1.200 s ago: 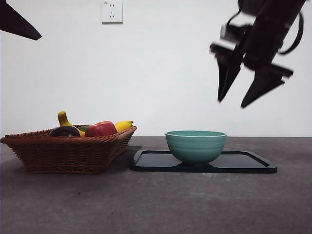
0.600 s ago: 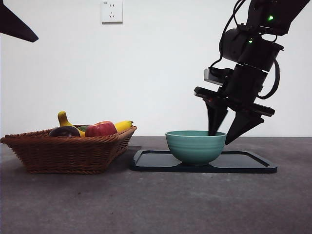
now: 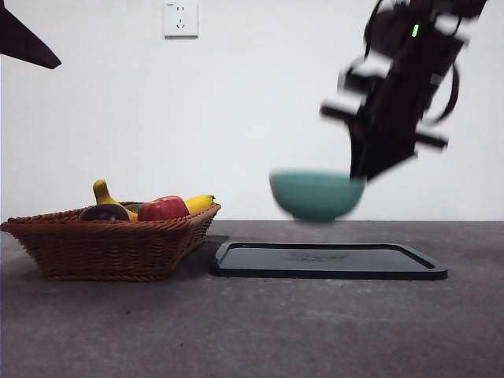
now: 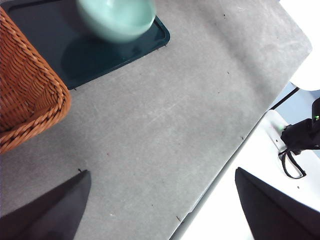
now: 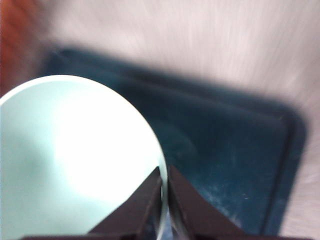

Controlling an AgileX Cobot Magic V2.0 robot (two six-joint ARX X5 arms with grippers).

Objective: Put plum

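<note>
- The grey matte table (image 3: pixel 260 331) carries everything; the flat black rectangular tray (image 3: pixel 327 261) serves as the landmark here.
- The right arm (image 3: pixel 409 71), dark and blurred, reaches in from above the tray's right half.
- The brown woven wicker basket (image 3: pixel 110 244) sits just beside the tray's left end, holding fruit.
- The pale green glazed bowl (image 3: pixel 316 194) hangs in the air above the tray, clear of its surface, blurred.
- The right gripper (image 5: pixel 164 200) has its two black jaws pressed together on the bowl's rim, one inside and one outside.
- The left gripper (image 4: pixel 160 205) waits away from the tray, jaws spread wide apart over bare table.
- The yellow curved banana (image 3: pixel 197 203) lies in the basket, on the side nearest the tray.
- The red apple (image 3: pixel 163 209) lies mid-basket.
- The glossy dark maroon plum (image 3: pixel 104 213) rests in the basket, on the side farthest from the tray.
</note>
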